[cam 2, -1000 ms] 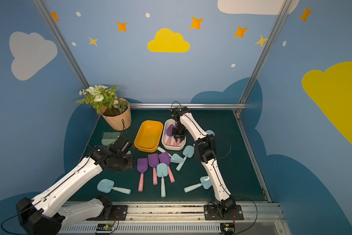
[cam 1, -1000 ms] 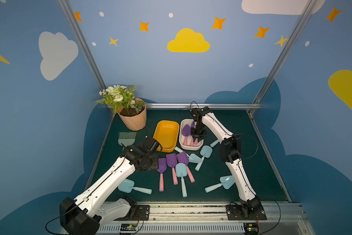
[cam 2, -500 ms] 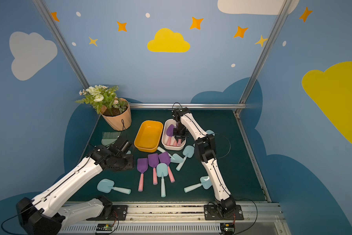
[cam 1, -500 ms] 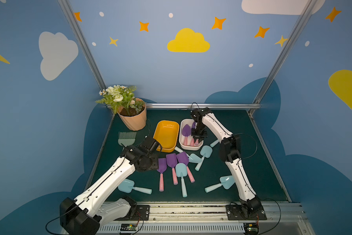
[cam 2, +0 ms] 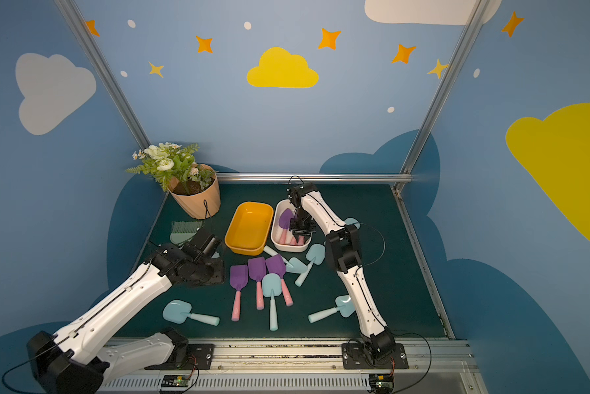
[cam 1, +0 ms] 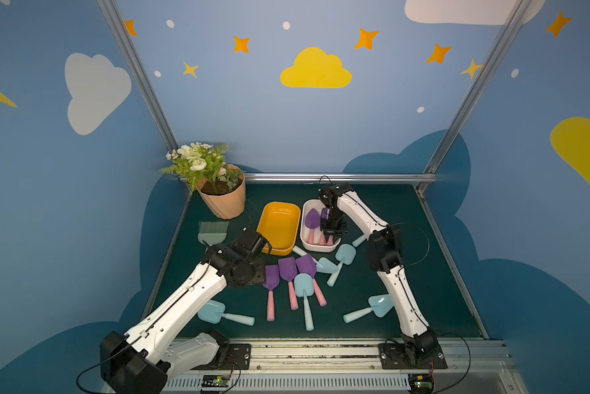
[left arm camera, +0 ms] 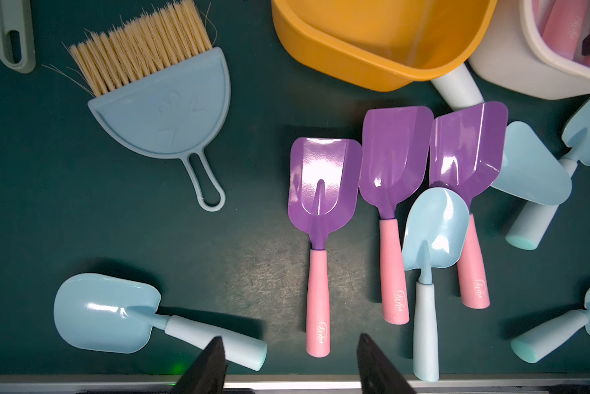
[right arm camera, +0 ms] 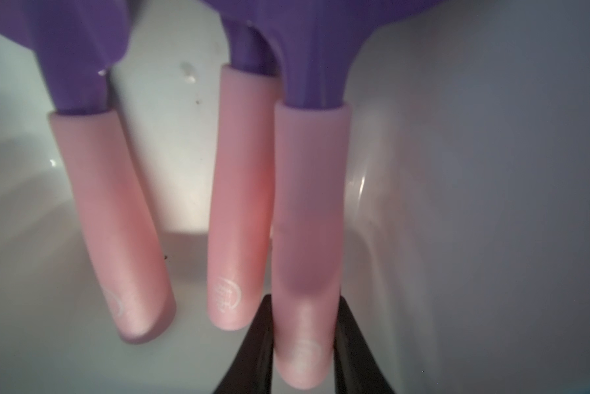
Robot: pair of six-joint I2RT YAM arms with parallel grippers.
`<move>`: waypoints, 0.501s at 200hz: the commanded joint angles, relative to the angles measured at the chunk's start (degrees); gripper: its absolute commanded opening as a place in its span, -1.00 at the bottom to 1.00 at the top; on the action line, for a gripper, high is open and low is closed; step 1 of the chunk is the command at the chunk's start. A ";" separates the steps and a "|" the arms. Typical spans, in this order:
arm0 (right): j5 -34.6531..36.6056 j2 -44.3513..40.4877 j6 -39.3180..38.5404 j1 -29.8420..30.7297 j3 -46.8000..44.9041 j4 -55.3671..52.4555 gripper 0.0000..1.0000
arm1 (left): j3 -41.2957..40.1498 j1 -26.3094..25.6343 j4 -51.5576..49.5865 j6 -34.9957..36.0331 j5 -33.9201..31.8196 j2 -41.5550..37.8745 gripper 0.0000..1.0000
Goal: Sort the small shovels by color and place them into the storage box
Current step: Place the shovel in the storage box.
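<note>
Pink plastic is sitting between the fingers of the right claw (right arm camera: 303,341), which is clamping the handle end of a purple shovel (right arm camera: 308,204) low inside the white tub (right arm camera: 491,170); whether that shovel is touching the tub floor I cannot tell. Two other purple shovels (right arm camera: 116,221) are lying in the same tub beside it, with their handles pointing the same way. In both top views that tub is standing near 12 o'clock on the dark green surface (cam 1: 436,296), with the yellow tub (cam 1: 278,204) sitting just beside it at its 9 o'clock. The left claw (left arm camera: 290,343) is hovering over the surface with its fingers apart and gripping nothing. Three loose purple shovels (cam 1: 272,276) are lying side by side near the middle, blades toward 12 o'clock, and a blue shovel (cam 1: 303,286) is resting its blade across the handle of the one nearest 3 o'clock. Two more blue shovels (cam 1: 345,254) are lying together just at 6 o'clock of the white tub. A fourth blue shovel (cam 1: 380,304) is lying at 5 o'clock by the right arm, and a fifth blue shovel (cam 1: 211,311) is lying at 7 o'clock beside the left arm. A flowerpot (cam 1: 223,201) is standing at 10 o'clock.
</note>
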 commanded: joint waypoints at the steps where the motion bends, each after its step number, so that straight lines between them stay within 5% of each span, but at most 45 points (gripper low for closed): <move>1: 0.61 1.08 0.57 0.26 -0.47 -0.78 -0.86 | -0.29 0.24 -0.12 0.67 -0.16 0.30 0.09; 100: 1.22 0.81 0.70 0.17 -0.68 -0.85 -0.66 | -0.62 0.36 -0.20 0.87 -0.32 -0.24 0.11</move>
